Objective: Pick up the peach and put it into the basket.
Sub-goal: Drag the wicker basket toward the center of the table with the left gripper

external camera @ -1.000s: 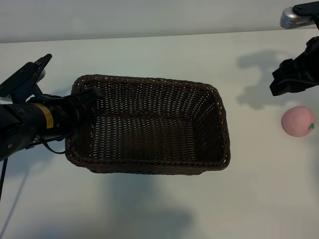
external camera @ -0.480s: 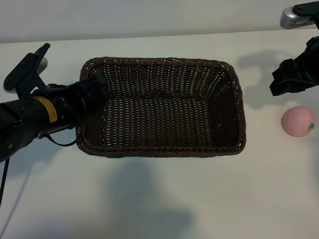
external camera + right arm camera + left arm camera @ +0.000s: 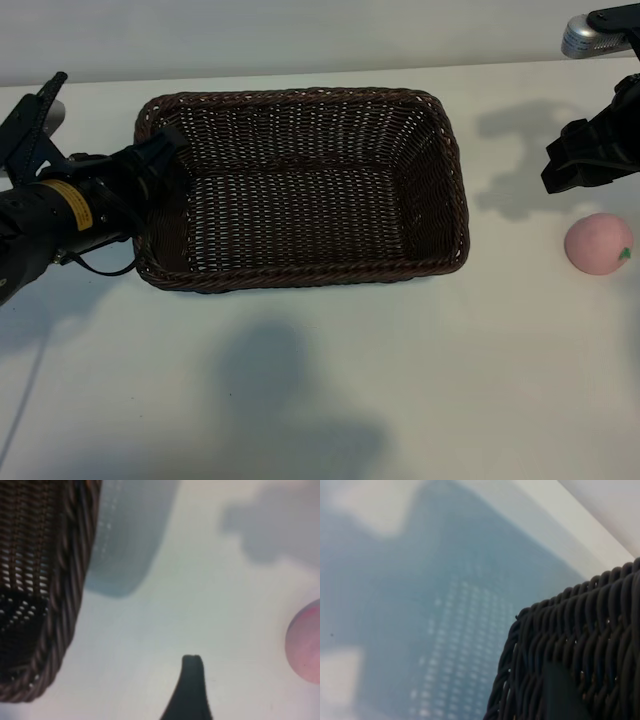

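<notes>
The dark brown wicker basket [image 3: 300, 98] hangs a little above the white table. My left gripper [image 3: 163, 152] is shut on the rim at its left end. In the left wrist view the weave [image 3: 580, 625] fills one corner with one dark finger [image 3: 560, 695] against it. The pink peach [image 3: 598, 243] lies on the table right of the basket, apart from it. My right gripper [image 3: 578, 162] hovers just behind the peach, open and holding nothing. The right wrist view shows one finger [image 3: 192, 680] between the peach [image 3: 306, 642] and the basket's end [image 3: 60, 580].
The white table [image 3: 330, 400] runs back to a pale wall. A silver fitting [image 3: 585, 35] sits at the far right corner above the right arm. Bare tabletop lies between the basket's right end and the peach.
The left gripper has carried the basket away from the near edge, first swinging it right, then back left and squarer to the table. The peach and the right arm have not moved.
</notes>
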Controlling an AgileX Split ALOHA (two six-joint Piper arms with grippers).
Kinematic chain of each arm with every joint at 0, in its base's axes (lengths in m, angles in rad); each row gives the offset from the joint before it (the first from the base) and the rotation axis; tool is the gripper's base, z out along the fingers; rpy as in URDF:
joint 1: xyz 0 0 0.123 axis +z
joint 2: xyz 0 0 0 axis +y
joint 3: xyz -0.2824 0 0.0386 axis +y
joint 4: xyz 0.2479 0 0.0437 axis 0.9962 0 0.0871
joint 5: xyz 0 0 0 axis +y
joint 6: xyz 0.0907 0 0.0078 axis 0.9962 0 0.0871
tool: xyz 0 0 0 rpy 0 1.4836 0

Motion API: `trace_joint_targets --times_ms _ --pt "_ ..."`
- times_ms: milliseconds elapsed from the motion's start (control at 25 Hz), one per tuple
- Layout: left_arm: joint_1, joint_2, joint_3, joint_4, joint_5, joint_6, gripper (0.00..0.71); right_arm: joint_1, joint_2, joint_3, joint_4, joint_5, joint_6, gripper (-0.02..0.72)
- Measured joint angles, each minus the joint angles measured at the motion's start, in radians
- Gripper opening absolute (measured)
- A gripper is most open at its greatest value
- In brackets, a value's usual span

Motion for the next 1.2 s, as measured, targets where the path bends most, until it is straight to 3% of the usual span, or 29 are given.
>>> trace_joint_targets --times_ms 280,520,800,1200 --pt "0.001 0.088 -0.071 0.113 0.006 -0.066 0.337 0.000 0.000 0.000 0.000 0.001 0.000 0.595" --pt "0.001 0.163 -0.156 0.355 -0.011 -0.284 0.337 0.000 0.000 0.000 0.000 0.001 0.000 0.595" --pt "0.001 0.300 -0.252 0.644 -0.135 -0.603 0.337 0.000 0.000 0.000 0.000 0.001 0.000 0.595" --pt "-0.052 0.423 -0.293 0.716 -0.149 -0.692 0.337 0.000 0.000 0.000 0.000 0.005 0.000 0.595"
